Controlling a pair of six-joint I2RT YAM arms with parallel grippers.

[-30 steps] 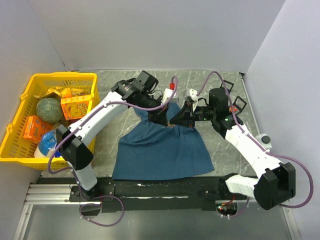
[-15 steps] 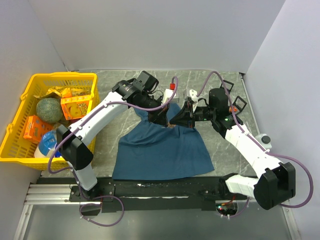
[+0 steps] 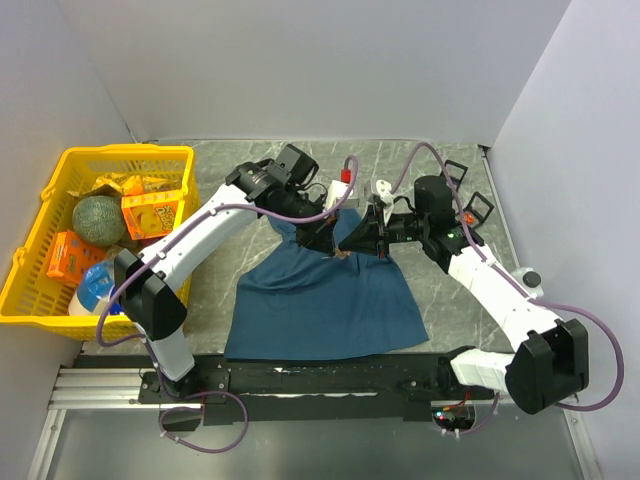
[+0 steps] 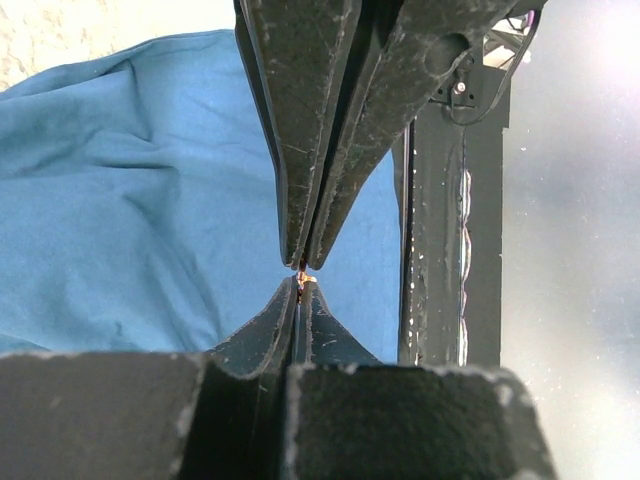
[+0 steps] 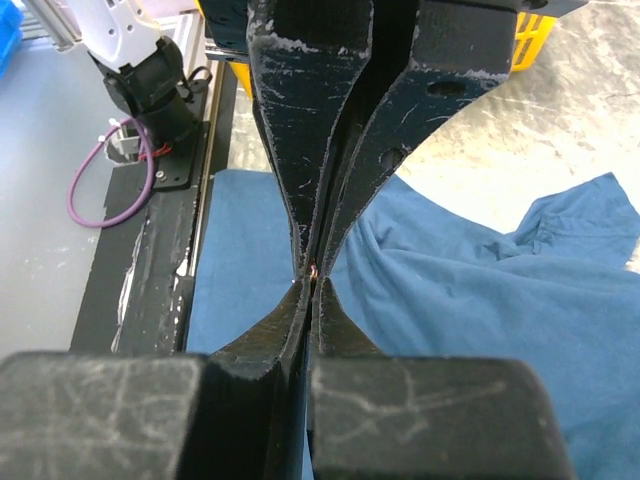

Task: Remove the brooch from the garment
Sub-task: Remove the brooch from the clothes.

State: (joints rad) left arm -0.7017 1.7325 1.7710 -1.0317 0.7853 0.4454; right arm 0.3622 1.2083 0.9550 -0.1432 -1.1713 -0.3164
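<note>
The garment (image 3: 320, 300) is a teal-blue T-shirt spread on the table, its upper part under the arms; it also fills the left wrist view (image 4: 130, 180) and the right wrist view (image 5: 480, 290). My left gripper (image 3: 333, 247) and right gripper (image 3: 351, 248) meet tip to tip above it. A tiny gold-orange brooch (image 4: 303, 279) (image 5: 314, 270) glints where the tips touch. The left gripper (image 4: 299, 287) is shut on it, and the right gripper (image 5: 311, 288) is shut on it from the other side. Whether the brooch still hangs on the cloth is hidden.
A yellow basket (image 3: 40, 230) with a melon, boxes and a bottle stands at the left. A small white block (image 3: 337, 188) is part of the left gripper's mount. A black rail (image 3: 330, 378) runs along the near edge. Walls close in at left, back and right.
My right gripper has closed fully, its fingertips still against the left gripper's tips. The left arm and the garment look unchanged.
</note>
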